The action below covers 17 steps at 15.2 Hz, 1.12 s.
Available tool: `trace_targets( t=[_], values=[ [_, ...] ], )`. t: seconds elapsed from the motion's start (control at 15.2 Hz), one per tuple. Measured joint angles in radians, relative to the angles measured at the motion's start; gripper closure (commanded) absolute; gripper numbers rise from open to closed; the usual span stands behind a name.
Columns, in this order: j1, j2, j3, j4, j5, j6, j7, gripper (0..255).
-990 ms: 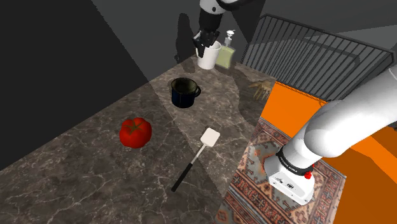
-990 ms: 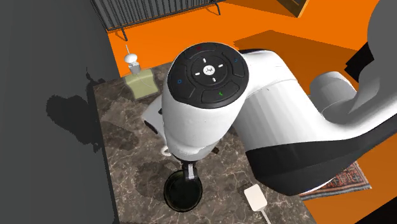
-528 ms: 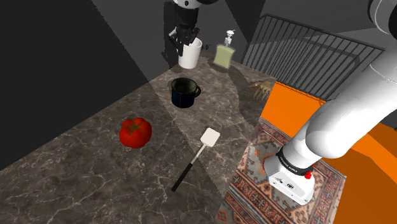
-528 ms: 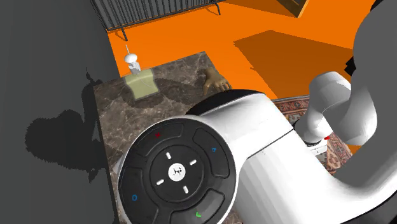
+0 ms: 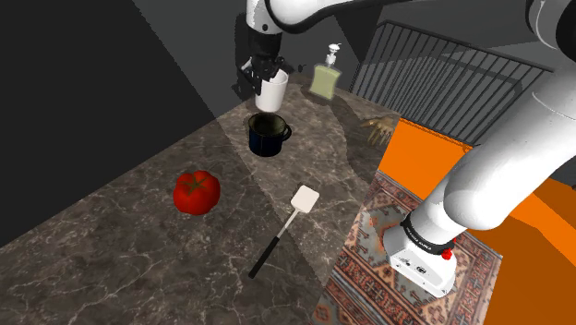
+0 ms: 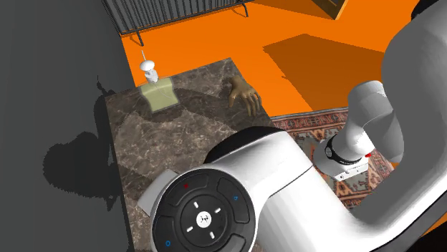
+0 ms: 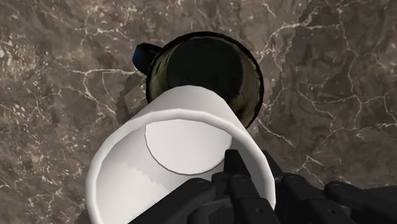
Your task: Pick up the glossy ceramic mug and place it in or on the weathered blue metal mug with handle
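step: white mug (image 5: 271, 91) hangs above dark-blue mug (image 5: 268, 135) | jaws: clamped on white mug's rim | do: centre over the opening, descend slowly, seat it, then release

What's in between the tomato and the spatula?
Nothing. In the shoulder view, only bare marble counter lies between the tomato and the spatula.

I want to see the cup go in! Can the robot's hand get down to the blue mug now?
Probably yes. The gripper holds the white mug in the air over the blue mug, whose mouth is open, and nothing sits between them.
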Motion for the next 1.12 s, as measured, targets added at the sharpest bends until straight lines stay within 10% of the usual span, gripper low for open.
trace_targets(
  t=[1.06, 1.12],
  values=[
    [0.000, 0.032, 0.000, -0.089, -0.020, 0.123, 0.021, 255],
    [0.000, 0.032, 0.000, -0.089, -0.020, 0.124, 0.021, 0]
  ],
)
